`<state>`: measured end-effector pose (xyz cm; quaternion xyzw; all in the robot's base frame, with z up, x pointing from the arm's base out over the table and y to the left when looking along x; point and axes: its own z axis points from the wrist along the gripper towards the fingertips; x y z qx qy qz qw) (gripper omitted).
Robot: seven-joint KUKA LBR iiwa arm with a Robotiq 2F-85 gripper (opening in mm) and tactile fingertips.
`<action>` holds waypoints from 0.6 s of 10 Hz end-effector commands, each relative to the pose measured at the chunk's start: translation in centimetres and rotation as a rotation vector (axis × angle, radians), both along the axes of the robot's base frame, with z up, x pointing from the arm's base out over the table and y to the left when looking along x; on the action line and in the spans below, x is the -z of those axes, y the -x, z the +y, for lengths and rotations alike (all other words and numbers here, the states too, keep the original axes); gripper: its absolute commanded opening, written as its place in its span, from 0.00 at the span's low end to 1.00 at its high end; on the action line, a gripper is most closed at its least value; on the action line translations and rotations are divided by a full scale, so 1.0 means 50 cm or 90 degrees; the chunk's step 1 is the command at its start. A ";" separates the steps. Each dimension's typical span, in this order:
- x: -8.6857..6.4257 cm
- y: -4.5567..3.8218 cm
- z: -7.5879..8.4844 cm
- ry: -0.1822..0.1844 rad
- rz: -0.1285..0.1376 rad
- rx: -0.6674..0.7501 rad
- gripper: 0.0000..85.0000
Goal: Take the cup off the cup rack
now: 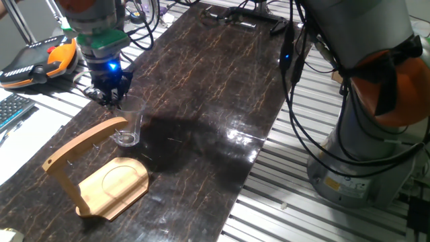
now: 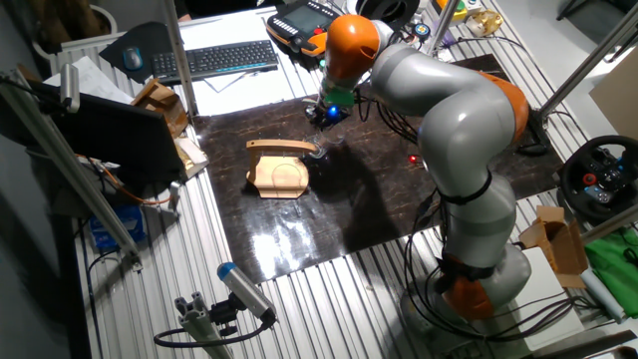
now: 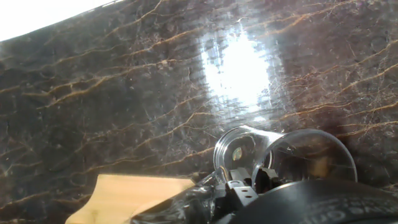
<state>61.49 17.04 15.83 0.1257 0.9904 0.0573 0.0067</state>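
Observation:
The clear glass cup [image 1: 127, 124] is upright just beside the tip of the wooden cup rack's arched arm [image 1: 84, 142], with its thick base low over the dark tabletop. My gripper [image 1: 111, 98] reaches down onto the cup's rim from above. In the hand view the fingers [image 3: 237, 186] stand close together on the cup's wall, with the cup [image 3: 283, 155] right under them and the rack's wood [image 3: 134, 194] at lower left. In the other fixed view the gripper [image 2: 321, 120] is over the cup [image 2: 317, 152] and the rack [image 2: 279, 172].
The rack's flat base with its round recess [image 1: 115, 185] lies at the front left. An orange-and-black pendant [image 1: 37, 59] and a keyboard [image 1: 10, 111] sit left of the dark marbled tabletop [image 1: 215, 101]. Cables [image 1: 295, 81] hang at the right by the arm's base.

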 end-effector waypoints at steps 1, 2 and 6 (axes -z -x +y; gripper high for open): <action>-0.004 -0.001 0.006 -0.001 0.003 0.005 0.20; -0.011 -0.003 0.016 -0.001 0.006 0.013 0.20; -0.035 0.004 0.032 -0.025 0.027 0.017 0.19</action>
